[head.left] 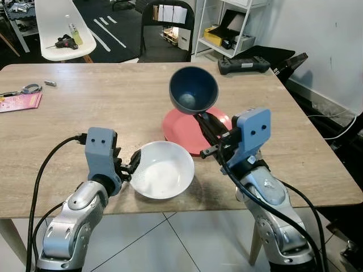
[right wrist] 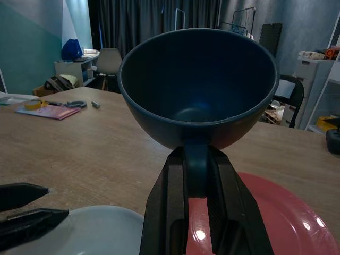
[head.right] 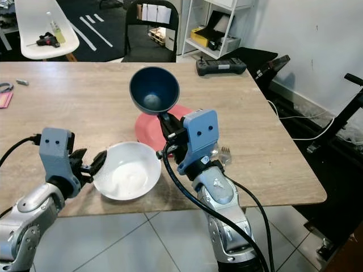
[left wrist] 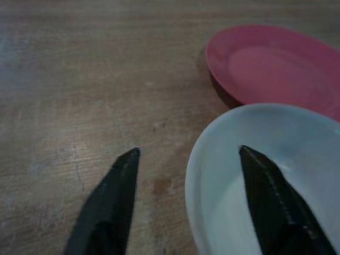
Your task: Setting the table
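My right gripper (head.left: 205,122) is shut on the handle of a dark blue cup (head.left: 193,89) and holds it tilted in the air, above the far edge of a red plate (head.left: 181,129). In the right wrist view the blue cup (right wrist: 199,85) fills the middle, with the red plate (right wrist: 276,212) below it. A white bowl (head.left: 163,170) rests on the wooden table (head.left: 113,107) near its front edge, just in front of the plate. My left gripper (left wrist: 188,150) is open astride the white bowl's (left wrist: 297,138) left rim, one finger inside, one outside.
A black controller (head.left: 244,65) lies at the table's far right corner. A pink booklet (head.left: 20,102) and a small tool (head.left: 28,89) lie at the far left. A black chair (head.left: 167,28) stands behind the table. The table's front edge runs just under the white bowl.
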